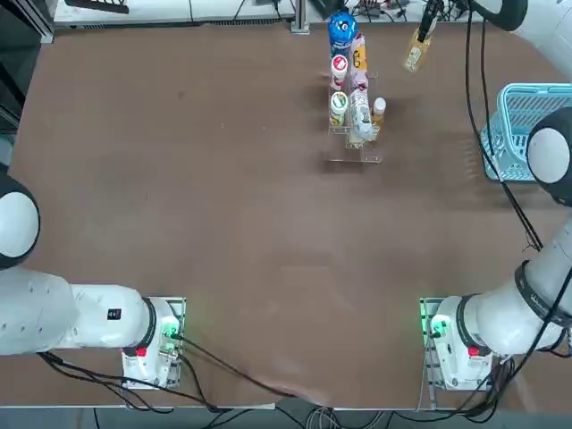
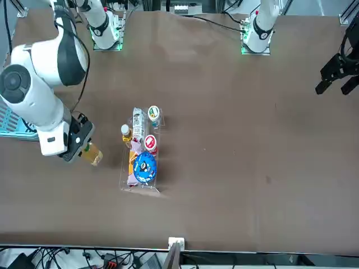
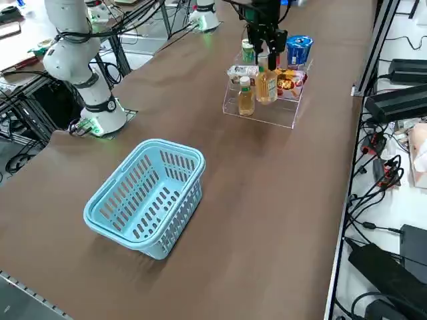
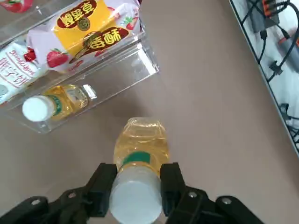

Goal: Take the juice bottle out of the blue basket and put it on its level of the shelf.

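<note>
Brown tabletop (image 1: 223,223). Right gripper (image 4: 136,184) clamped on the juice bottle (image 4: 140,154) just below its white cap, bottle hanging clear of the table, near the shelf (image 1: 356,134) at its 2 o'clock in top view. Blue basket (image 3: 143,197) stands apart, empty.

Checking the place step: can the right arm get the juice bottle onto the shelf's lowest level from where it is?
Probably yes. The right gripper holds the juice bottle by its neck beside the shelf; the step next to the orange-juice bottle looks free.
</note>
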`<move>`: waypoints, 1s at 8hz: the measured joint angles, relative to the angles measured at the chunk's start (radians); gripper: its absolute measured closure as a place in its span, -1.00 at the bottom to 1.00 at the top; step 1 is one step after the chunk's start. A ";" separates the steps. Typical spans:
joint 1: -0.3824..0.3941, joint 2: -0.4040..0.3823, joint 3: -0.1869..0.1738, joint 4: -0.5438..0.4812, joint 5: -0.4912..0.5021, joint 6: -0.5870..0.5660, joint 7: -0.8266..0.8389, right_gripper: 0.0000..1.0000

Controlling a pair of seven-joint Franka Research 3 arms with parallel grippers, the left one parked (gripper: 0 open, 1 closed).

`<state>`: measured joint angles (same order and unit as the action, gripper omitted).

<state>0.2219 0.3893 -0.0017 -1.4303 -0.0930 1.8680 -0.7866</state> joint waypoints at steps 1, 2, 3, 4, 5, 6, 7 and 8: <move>0.010 0.017 0.000 0.000 0.000 0.025 -0.017 -0.08; 0.030 0.036 0.000 0.000 0.000 0.045 -0.030 -0.08; 0.058 0.054 0.000 0.001 0.000 0.059 -0.039 -0.08; 0.087 0.070 0.001 0.001 -0.001 0.073 -0.052 -0.08; 0.110 0.085 0.001 0.001 -0.002 0.085 -0.073 -0.08; 0.124 0.097 0.001 0.001 -0.003 0.091 -0.100 -0.08; 0.128 0.108 0.001 0.001 -0.003 0.098 -0.131 -0.08; 0.128 0.118 -0.002 0.001 -0.003 0.110 -0.166 -0.08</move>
<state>0.3502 0.5073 -0.0032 -1.4289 -0.0959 1.9778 -0.9527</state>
